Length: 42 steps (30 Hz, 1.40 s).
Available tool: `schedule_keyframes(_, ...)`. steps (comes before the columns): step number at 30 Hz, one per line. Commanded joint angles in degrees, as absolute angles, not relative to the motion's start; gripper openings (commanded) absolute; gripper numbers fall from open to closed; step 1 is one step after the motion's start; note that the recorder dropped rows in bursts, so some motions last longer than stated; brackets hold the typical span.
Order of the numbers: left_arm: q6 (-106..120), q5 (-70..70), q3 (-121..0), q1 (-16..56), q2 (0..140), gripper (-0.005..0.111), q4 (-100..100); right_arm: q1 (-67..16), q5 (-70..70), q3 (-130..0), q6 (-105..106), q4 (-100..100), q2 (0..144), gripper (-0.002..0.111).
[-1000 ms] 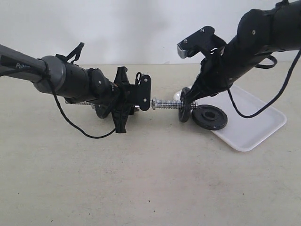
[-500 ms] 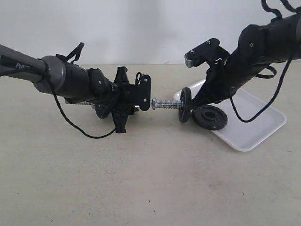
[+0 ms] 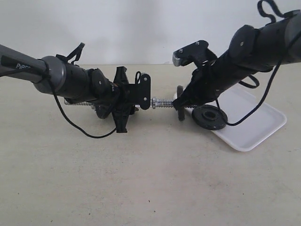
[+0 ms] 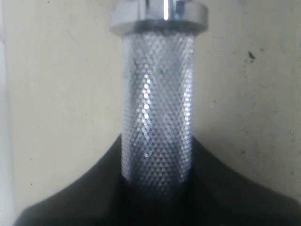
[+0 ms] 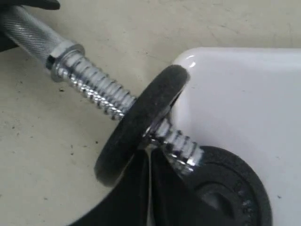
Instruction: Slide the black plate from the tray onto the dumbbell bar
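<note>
In the exterior view we see a beige, speckled tabletop (image 3: 150, 183) running back to a plain white wall (image 3: 131, 28). White lettering (image 3: 22, 66) on the grey left arm (image 3: 52, 75) seems to read "PiPE"; the rest is hidden. The left gripper (image 3: 136, 96) is clamped around the short chrome dumbbell bar (image 3: 162, 102), which it holds level. The small round black iron plate (image 3: 180, 109) stands upright on the bar's right threaded end, off the flat white plastic tray (image 3: 256, 129) on the right. A second black disc (image 3: 209, 117) lies flat at the tray's near left corner. Since a second ago the plate has slid a little left along the thread, and the right arm has moved left with it.

The left wrist view shows the bar's knurled grip (image 4: 157, 117) and chrome collar rising from the dark jaws.

In the right wrist view, the right gripper (image 5: 149, 162) has its fingers pressed together, holding nothing, with the tips against the plate (image 5: 134, 129) beside the thread.
</note>
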<state>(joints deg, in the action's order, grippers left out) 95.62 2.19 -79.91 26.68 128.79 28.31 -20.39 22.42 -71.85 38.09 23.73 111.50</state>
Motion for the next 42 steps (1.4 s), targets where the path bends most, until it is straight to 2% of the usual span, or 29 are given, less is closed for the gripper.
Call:
schedule_keyframes(1,93.2,1.1,-80.0,26.7,128.3,0.004,29.6,-23.2,21.2,-72.1,38.7,24.3,113.9,0.0)
schedule_keyframes(13,92.2,1.0,-80.0,26.7,127.7,0.004,29.6,-24.9,23.0,-77.3,38.1,30.8,114.6,0.0)
schedule_keyframes(25,80.9,-1.1,-80.0,26.7,126.1,0.004,31.1,-26.3,24.2,-77.3,39.4,30.6,114.6,0.0)
schedule_keyframes(42,78.7,-2.1,-80.0,26.7,124.4,0.004,31.1,-26.3,26.1,-77.3,39.4,29.2,114.2,0.0)
